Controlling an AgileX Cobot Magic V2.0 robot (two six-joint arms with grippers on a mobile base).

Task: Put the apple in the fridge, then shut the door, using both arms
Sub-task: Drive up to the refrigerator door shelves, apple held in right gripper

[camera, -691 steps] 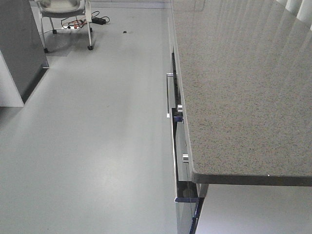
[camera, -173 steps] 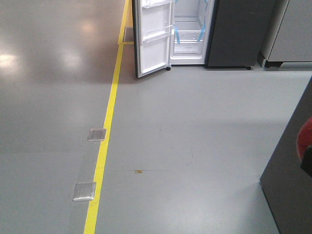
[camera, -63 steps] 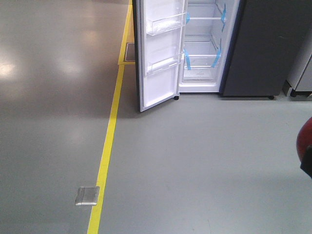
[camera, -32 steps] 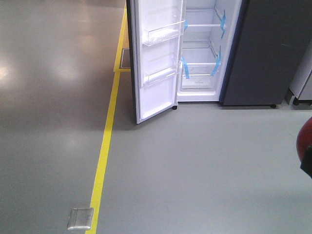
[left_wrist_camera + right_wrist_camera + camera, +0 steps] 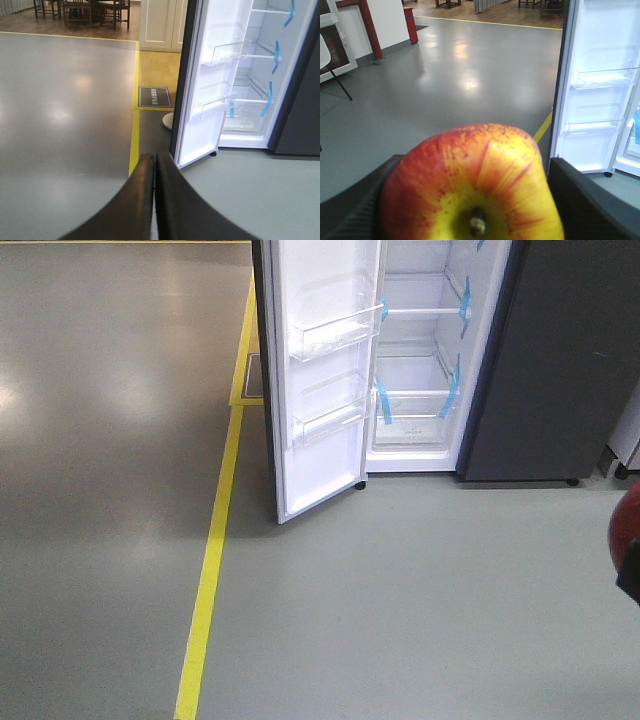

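Your left claw (image 5: 154, 159) is pressed together on nothing and points at the edge of the open door (image 5: 210, 85). The yellow floor line (image 5: 205, 580) runs left of that door across glossy grey floor (image 5: 420, 590). Steer right of the door, square to the fridge (image 5: 425, 430), and aim for a glass shelf. Your right claw (image 5: 472, 215) is clamped on the apple (image 5: 480, 160), well short of the fridge.

Grey floor (image 5: 420, 620) carries fridge (image 5: 560, 360) and yellow line (image 5: 205, 580).
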